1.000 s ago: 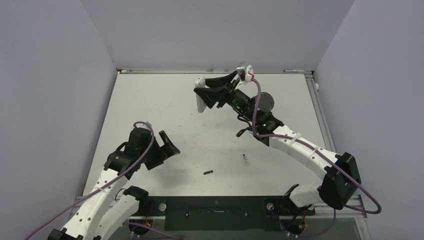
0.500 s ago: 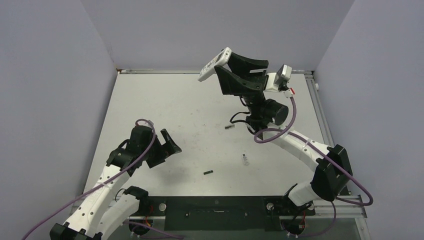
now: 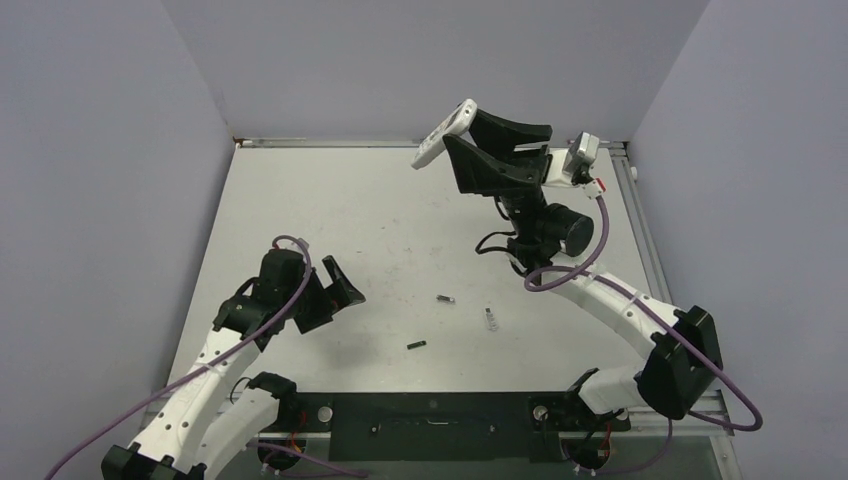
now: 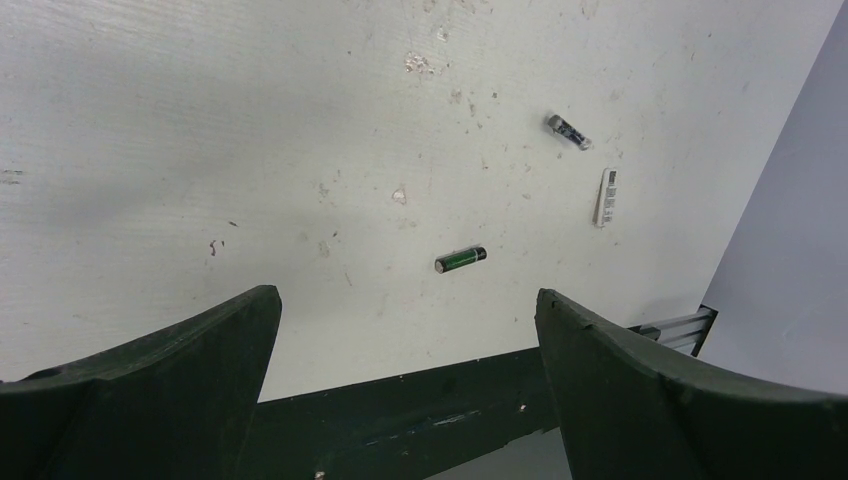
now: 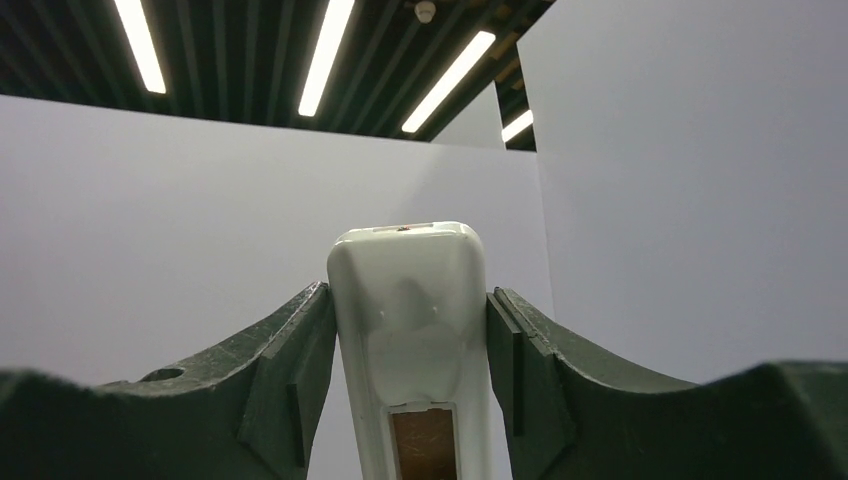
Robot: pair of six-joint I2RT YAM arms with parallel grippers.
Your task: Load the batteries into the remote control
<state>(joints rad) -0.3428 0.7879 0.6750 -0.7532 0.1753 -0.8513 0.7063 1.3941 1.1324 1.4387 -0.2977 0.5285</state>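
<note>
My right gripper (image 3: 458, 128) is raised high over the far side of the table, shut on the white remote control (image 3: 440, 138), which slants from upper right to lower left. In the right wrist view the remote (image 5: 408, 300) stands between the fingers with its open battery slot (image 5: 423, 445) facing the camera. Two dark batteries lie on the table: one (image 3: 417, 345) near the front, one (image 3: 445, 299) a little farther back. Both show in the left wrist view, the nearer (image 4: 460, 260) and the farther (image 4: 568, 131). My left gripper (image 3: 338, 290) is open and empty, left of the batteries.
A small white cover piece (image 3: 490, 318) lies right of the batteries; it also shows in the left wrist view (image 4: 605, 196). A black bar (image 3: 430, 420) runs along the table's front edge. Grey walls enclose the table on three sides.
My right arm has swung the remote up and to the right, tipping it. A second battery has dropped onto the table near the cover piece. The left arm has barely moved.
</note>
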